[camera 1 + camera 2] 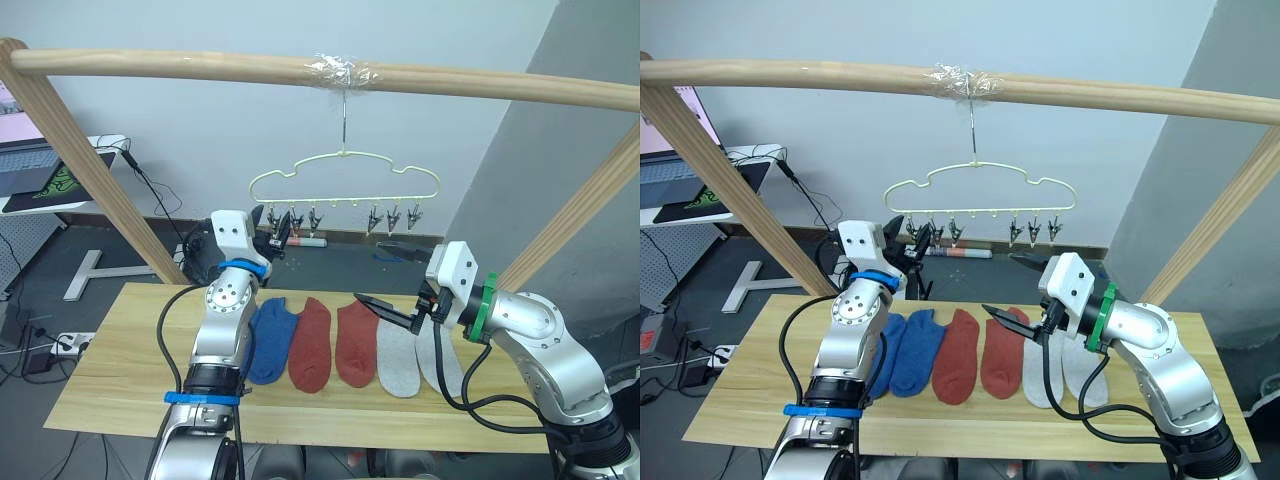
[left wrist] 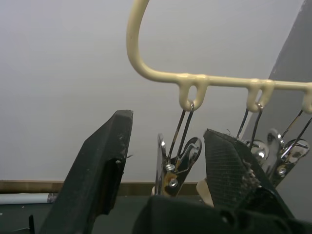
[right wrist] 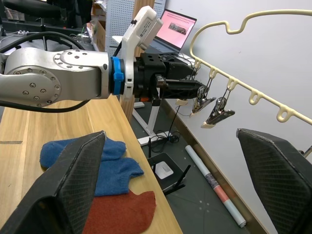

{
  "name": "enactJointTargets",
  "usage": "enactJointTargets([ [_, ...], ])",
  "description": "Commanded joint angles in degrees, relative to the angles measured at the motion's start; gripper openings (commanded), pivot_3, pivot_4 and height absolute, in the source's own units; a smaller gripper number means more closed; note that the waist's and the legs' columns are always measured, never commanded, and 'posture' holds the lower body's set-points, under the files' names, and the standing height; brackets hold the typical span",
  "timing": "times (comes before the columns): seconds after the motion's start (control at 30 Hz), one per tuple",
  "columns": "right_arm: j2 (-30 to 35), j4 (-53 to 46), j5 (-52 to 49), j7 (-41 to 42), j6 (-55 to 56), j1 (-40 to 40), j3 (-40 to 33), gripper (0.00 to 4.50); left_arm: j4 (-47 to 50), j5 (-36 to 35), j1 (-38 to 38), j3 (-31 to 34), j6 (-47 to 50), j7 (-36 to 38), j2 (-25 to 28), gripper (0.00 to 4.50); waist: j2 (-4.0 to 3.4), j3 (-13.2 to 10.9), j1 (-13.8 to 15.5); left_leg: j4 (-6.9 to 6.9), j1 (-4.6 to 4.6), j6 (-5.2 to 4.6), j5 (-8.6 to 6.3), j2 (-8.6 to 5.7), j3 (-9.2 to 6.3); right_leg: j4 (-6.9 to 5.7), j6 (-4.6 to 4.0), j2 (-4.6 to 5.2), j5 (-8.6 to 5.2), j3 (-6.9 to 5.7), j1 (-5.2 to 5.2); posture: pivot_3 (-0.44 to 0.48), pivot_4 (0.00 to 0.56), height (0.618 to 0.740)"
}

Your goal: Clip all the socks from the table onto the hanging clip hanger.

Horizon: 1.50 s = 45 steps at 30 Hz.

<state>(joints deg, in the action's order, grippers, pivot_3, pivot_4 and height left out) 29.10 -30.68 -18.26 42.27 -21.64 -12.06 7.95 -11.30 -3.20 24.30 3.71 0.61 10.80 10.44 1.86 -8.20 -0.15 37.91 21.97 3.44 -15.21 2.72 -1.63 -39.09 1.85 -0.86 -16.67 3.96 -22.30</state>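
Clip (image 2: 176, 165) hangs between the open left hand's (image 2: 168, 161) fingers, untouched.

The left arm rose steeply from the near table edge, its left gripper (image 1: 277, 238) raised high with fingers (image 2: 97, 165) parted. The right arm bent in from the right edge, elbow low; the right gripper (image 1: 1015, 287) pointed leftward, fingers (image 3: 68, 180) spread wide.

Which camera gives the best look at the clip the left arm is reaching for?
The left wrist view: the end clip hangs between the open left end effector fingers. Both eye views show it small; the right wrist view shows it sideways.
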Motion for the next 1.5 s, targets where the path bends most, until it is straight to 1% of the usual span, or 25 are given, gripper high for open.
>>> enactJointTargets([
  [0.03, -0.04, -1.36, -0.74, -0.28, 0.78, -0.88, -1.02, 4.50, 2.03, -0.44, 1.16, 0.01, -1.14, 0.35, 0.01, 1.55, 0.00, 0.00, 0.00, 0.00, 0.00, 0.00, 0.00, 0.00, 0.00, 0.00, 0.00, 0.00, 0.00, 0.00, 0.00, 0.006, 0.117, 0.710],
  [0.13, -0.11, -1.44, -0.71, -0.32, 0.74, -0.77, -0.87, 4.50, 2.33, -0.71, 0.85, 0.02, -0.76, 0.70, 0.15, 0.63, 0.00, 0.00, 0.00, 0.00, 0.00, 0.00, 0.00, 0.00, 0.00, 0.00, -0.01, 0.00, 0.00, 0.00, 0.00, 0.006, 0.118, 0.710],
  [0.23, 0.26, -1.02, -0.40, -0.36, 0.26, -0.34, -0.87, 4.50, 2.60, -0.82, 0.53, 0.03, -0.38, 0.89, 0.33, 0.08, 0.00, 0.00, 0.00, 0.00, 0.00, 0.00, 0.00, 0.00, 0.00, 0.00, -0.01, 0.00, 0.00, 0.00, 0.00, 0.007, 0.120, 0.710],
  [0.27, 0.65, -0.40, 0.07, -0.83, -0.76, 0.05, -0.96, 4.50, 2.76, -0.90, 0.47, 0.04, -0.23, 1.02, 0.35, 0.01, 0.00, 0.00, 0.00, 0.00, 0.00, 0.00, 0.00, 0.00, 0.00, 0.00, -0.01, 0.00, 0.00, 0.00, 0.00, 0.009, 0.121, 0.710],
  [0.33, 1.49, 2.80, 3.36, -2.76, -0.33, 1.82, -1.27, 4.50, 3.14, -0.98, 0.39, 0.06, -0.02, 1.33, 0.45, 0.01, 0.01, 0.00, 0.01, 0.00, 0.00, 0.00, 0.00, 0.00, 0.00, 0.00, -0.01, 0.00, 0.01, 0.00, 0.00, 0.013, 0.125, 0.710],
  [0.4, 2.67, 6.20, 7.31, -4.09, 2.47, 4.37, -0.92, 4.50, 3.67, -0.93, 0.16, -0.09, 0.01, 1.89, 0.80, 0.01, 0.04, -0.02, 0.07, 0.00, 0.00, 0.00, 0.00, 0.00, 0.00, 0.03, -0.01, 0.01, 0.01, 0.00, 0.02, 0.016, 0.132, 0.710],
  [0.47, 1.87, 9.36, 10.26, -7.95, 3.00, 6.14, -1.32, 4.50, 4.19, -0.80, -0.09, -0.41, 0.02, 2.54, 1.28, 0.01, 0.06, -0.08, 0.10, 0.00, 0.01, 0.00, 0.00, -0.03, 0.01, 0.04, -0.01, 0.04, 0.01, 0.01, 0.01, 0.020, 0.136, 0.710],
  [0.6, -0.04, 19.22, 17.45, -16.51, 4.85, 8.94, -1.50, 4.50, 5.37, -1.23, -0.72, -0.72, 0.71, 3.88, 1.78, 0.01, 0.04, -0.16, 0.05, 0.00, 0.00, 0.00, 0.00, -0.02, 0.05, 0.03, -0.01, 0.04, 0.01, 0.04, 0.01, 0.021, 0.143, 0.710],
  [0.77, -6.68, 26.49, 16.61, -22.80, 3.30, 8.60, -4.69, 4.50, 6.11, -1.34, -1.10, -0.81, 1.59, 4.38, 1.81, 0.01, -0.20, -0.39, -0.07, -0.01, -0.01, 0.00, 0.00, 0.00, 0.06, 0.01, -0.01, 0.02, 0.01, 0.05, -0.01, 0.021, 0.146, 0.710],
  [0.83, -8.87, 30.70, 17.61, -26.16, 1.46, 7.37, -5.54, 4.50, 6.30, -1.14, -1.10, -1.11, 1.62, 4.80, 2.09, 0.01, -0.23, -0.43, -0.08, -0.01, -0.01, 0.00, 0.00, -0.01, 0.06, 0.01, 0.00, 0.02, 0.01, 0.06, 0.00, 0.024, 0.147, 0.710],
  [0.9, -12.61, 35.39, 16.92, -31.30, -0.56, 5.39, -8.32, 4.50, 6.29, -1.25, -0.76, -1.06, 2.02, 4.91, 2.11, 0.01, -0.27, -0.47, -0.04, 0.00, 0.00, 0.00, 0.00, -0.01, 0.07, 0.01, -0.01, 0.02, 0.01, 0.06, 0.00, 0.024, 0.147, 0.710],
  [1.2, -18.78, 42.52, 16.99, -37.20, -4.24, 2.24, -10.16, 4.50, 5.76, -1.31, -0.52, -0.60, 2.17, 5.32, 2.80, 0.01, -0.44, -0.60, -0.06, -0.04, 0.03, 0.00, 0.00, -0.01, 0.08, 0.04, -0.01, 0.02, 0.01, 0.07, -0.03, 0.028, 0.146, 0.710],
  [1.4, -24.17, 46.37, 14.90, -40.66, -9.24, 0.18, -12.45, 4.50, 5.61, -1.40, -0.86, -0.57, 1.94, 5.56, 3.28, 0.01, -0.52, -0.64, -0.20, -0.04, 0.01, -0.01, 0.00, 0.01, 0.04, 0.01, -0.01, -0.01, 0.01, 0.05, -0.03, 0.044, 0.142, 0.710],
  [1.5, -25.35, 47.33, 14.49, -41.81, -9.88, -0.23, -13.39, 3.89, 5.48, -1.39, -0.84, -0.55, 1.89, 5.46, 3.35, 0.00, -0.52, -0.64, -0.18, -0.04, 0.02, -0.01, 0.00, 0.00, 0.08, 0.02, -0.01, 0.01, 0.01, 0.07, -0.02, 0.046, 0.141, 0.710],
])
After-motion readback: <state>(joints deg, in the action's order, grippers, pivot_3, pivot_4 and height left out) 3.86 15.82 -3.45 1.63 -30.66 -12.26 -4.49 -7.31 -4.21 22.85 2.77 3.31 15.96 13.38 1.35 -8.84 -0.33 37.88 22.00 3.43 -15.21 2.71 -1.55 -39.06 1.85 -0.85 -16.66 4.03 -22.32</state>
